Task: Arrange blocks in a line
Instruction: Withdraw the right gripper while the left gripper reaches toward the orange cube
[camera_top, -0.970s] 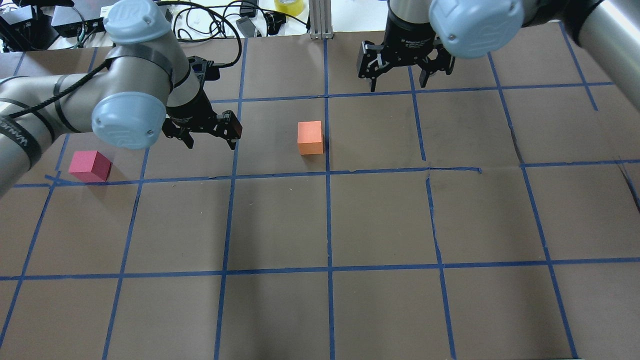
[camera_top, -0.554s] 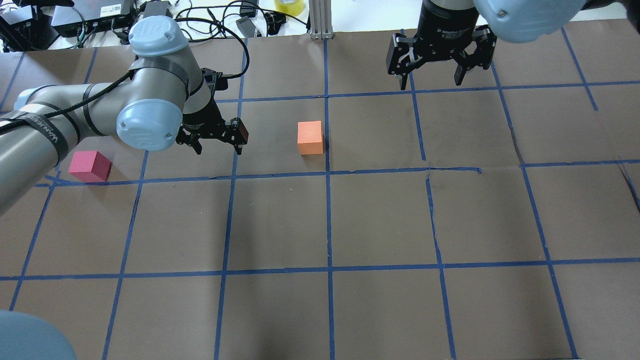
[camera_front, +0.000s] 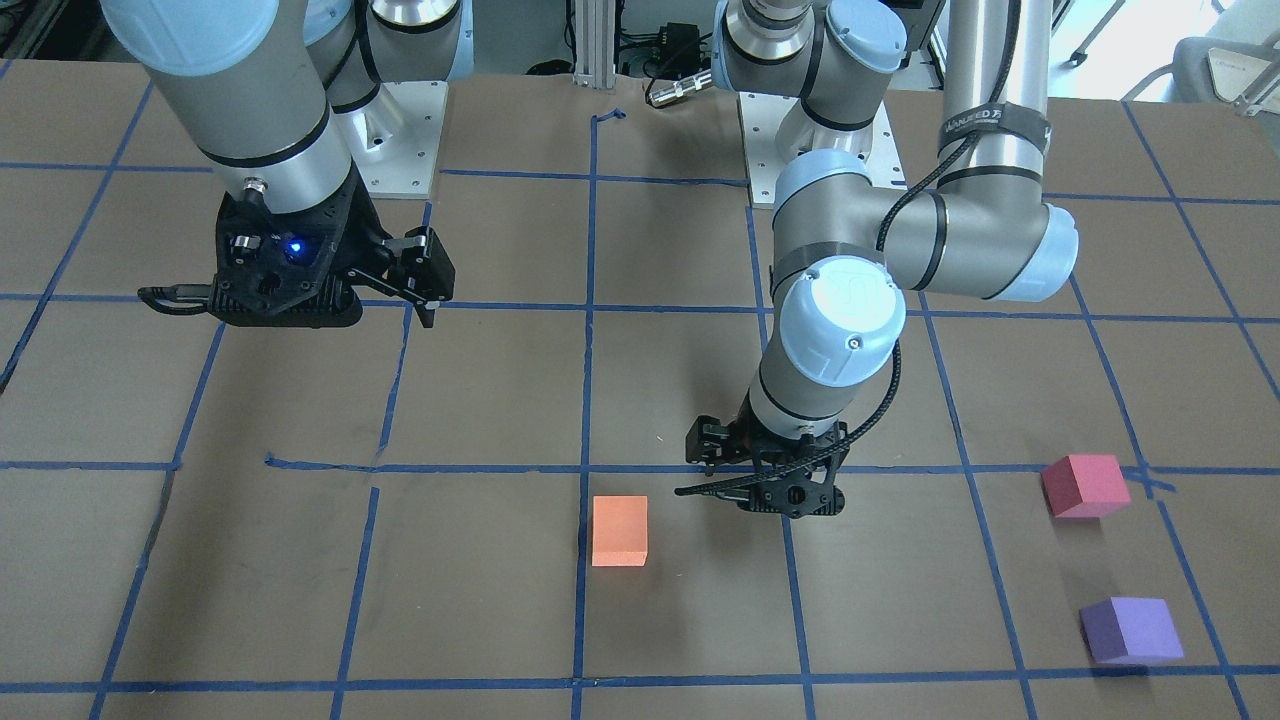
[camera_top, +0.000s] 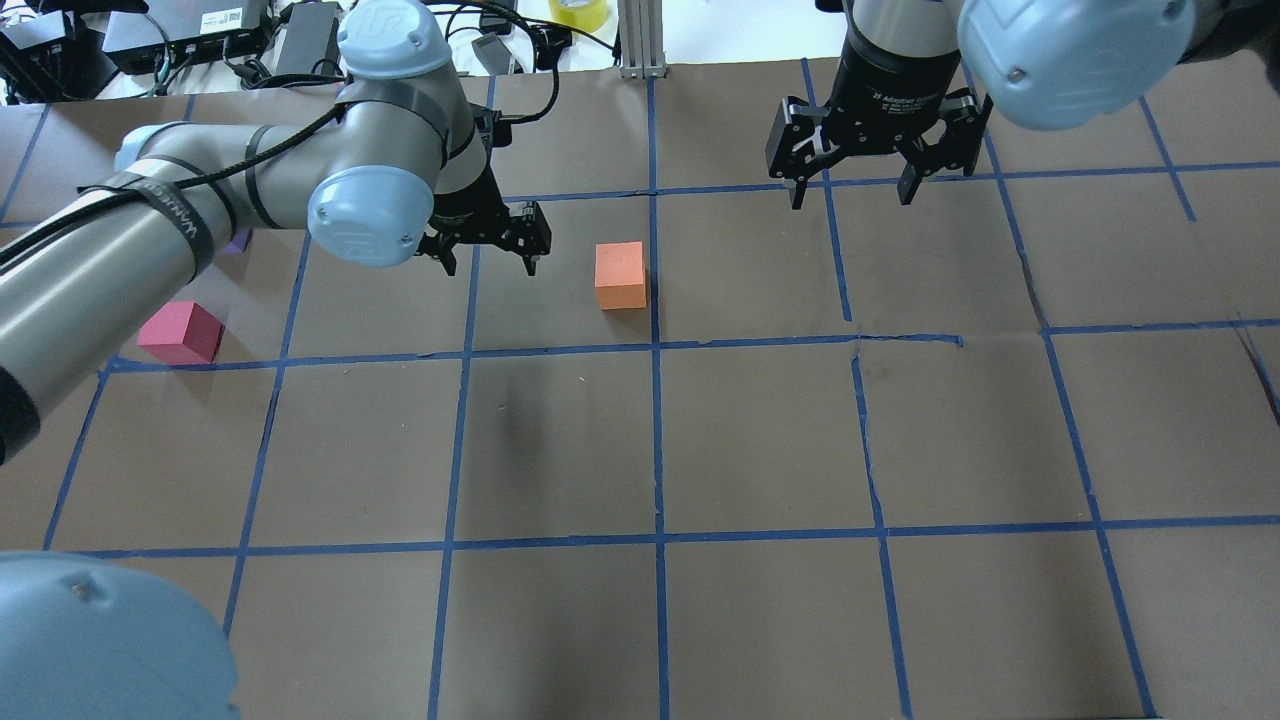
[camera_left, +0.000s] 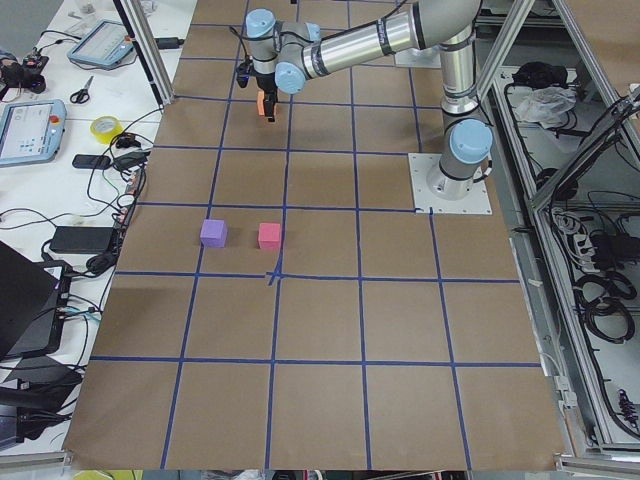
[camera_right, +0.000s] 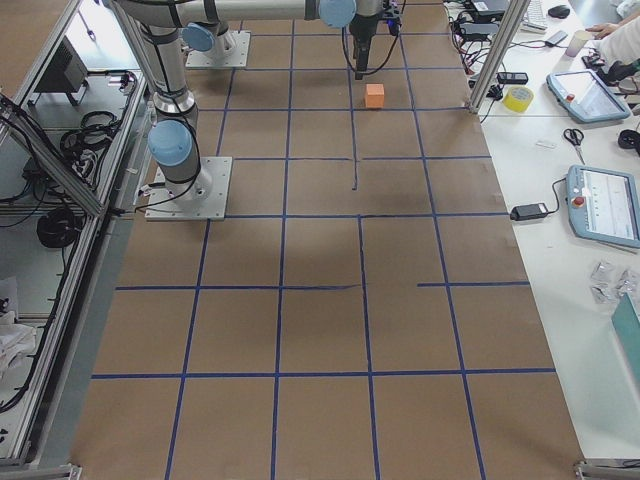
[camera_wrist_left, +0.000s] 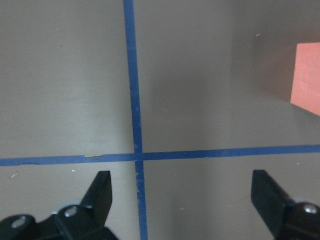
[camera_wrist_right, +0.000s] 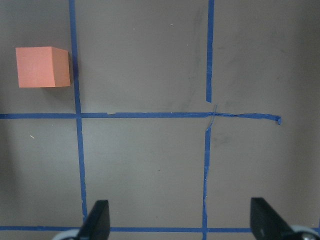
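Note:
The orange block (camera_top: 620, 275) sits near the table's middle, by a blue tape line; it also shows in the front view (camera_front: 619, 531) and at the right edge of the left wrist view (camera_wrist_left: 305, 77). My left gripper (camera_top: 492, 266) is open and empty, just left of it and apart from it. The pinkish-red block (camera_top: 180, 333) lies far left. The purple block (camera_front: 1130, 630) lies beyond it, mostly hidden by my left arm in the overhead view. My right gripper (camera_top: 850, 198) is open and empty, hovering at the far right of the orange block (camera_wrist_right: 42, 66).
Brown paper with a blue tape grid (camera_top: 656, 345) covers the table. Cables, boxes and a yellow tape roll (camera_top: 578, 12) lie past the far edge, by an aluminium post (camera_top: 640, 40). The arm bases (camera_front: 400, 130) stand at the robot's side.
My left gripper has moved right, toward the orange block, still open. My right gripper has shifted right and a little nearer. The blocks have not moved.

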